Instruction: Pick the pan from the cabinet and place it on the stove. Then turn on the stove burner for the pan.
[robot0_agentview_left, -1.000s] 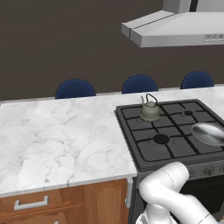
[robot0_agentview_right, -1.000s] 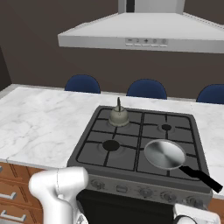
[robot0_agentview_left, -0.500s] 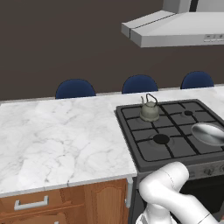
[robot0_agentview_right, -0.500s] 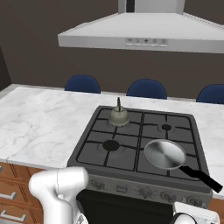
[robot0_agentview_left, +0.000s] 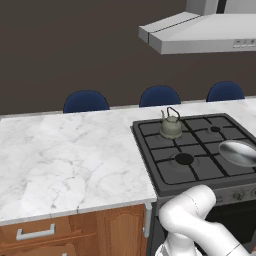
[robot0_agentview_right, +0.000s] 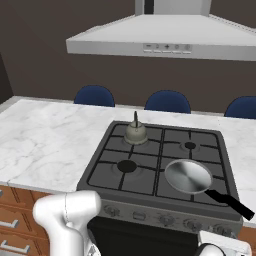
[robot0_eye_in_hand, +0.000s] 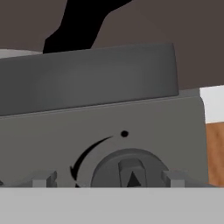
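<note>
knob (robot0_eye_in_hand: 130, 171): bottom centre of hand view, straight ahead of the tool (robot0_eye_in_hand: 107, 180), between its tips
tool: released, jaws wide
pan (robot0_agentview_right: 188, 176): on the stove (robot0_agentview_right: 150, 159), lower right

Silver pan (robot0_agentview_right: 188, 176) sits on black stove (robot0_agentview_right: 150, 165).

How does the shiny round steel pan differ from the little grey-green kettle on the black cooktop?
The shiny round steel pan is wide, flat and open, while the little grey-green kettle is small, rounded and taller. The pan has a straight black handle reaching past the front right corner; the kettle has an upright hoop handle. The pan sits on the front right burner, the kettle on the back left. Both rest on the black cooktop.
</note>
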